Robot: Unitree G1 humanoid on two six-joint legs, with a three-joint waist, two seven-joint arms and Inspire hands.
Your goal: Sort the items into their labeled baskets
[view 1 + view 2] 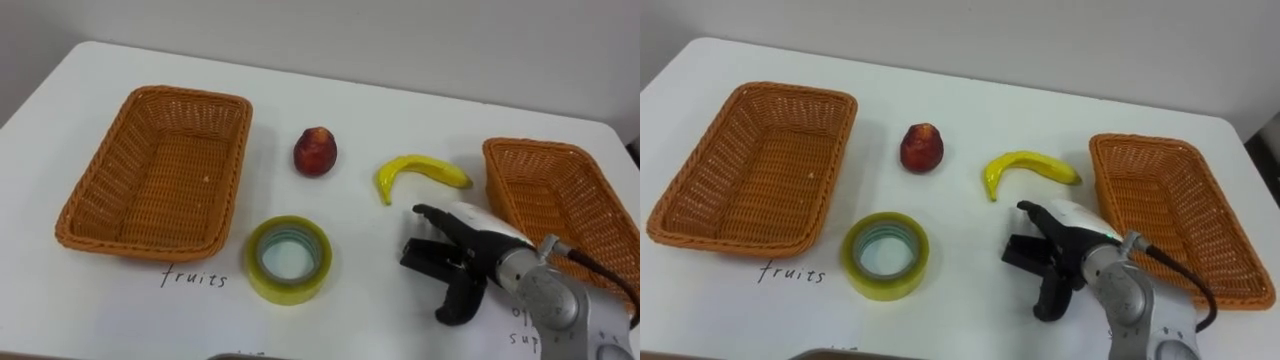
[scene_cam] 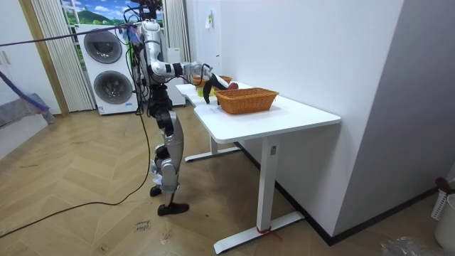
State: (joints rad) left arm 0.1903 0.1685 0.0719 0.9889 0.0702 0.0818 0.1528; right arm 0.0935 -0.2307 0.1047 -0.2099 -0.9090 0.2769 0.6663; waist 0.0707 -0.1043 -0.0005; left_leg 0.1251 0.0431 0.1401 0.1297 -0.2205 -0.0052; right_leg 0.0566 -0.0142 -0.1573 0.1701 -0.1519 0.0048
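my right hand [image 1: 465, 250]: fingers loose, grasping nothing; above table, just near-side of banana [image 1: 415, 172]
red fruit [image 1: 315, 151]: on table, left of banana
tape roll [image 1: 288, 258]: lying flat; just beside left basket [image 1: 160, 170]
right basket [image 1: 560, 200]: beside my hand

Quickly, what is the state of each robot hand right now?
Right robot hand: open, holding nothing.
Left robot hand: cannot be told.

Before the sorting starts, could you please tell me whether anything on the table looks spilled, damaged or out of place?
Nothing stands out. The left basket and right basket sit upright and empty; the red fruit, banana and tape roll lie intact on the table between them.
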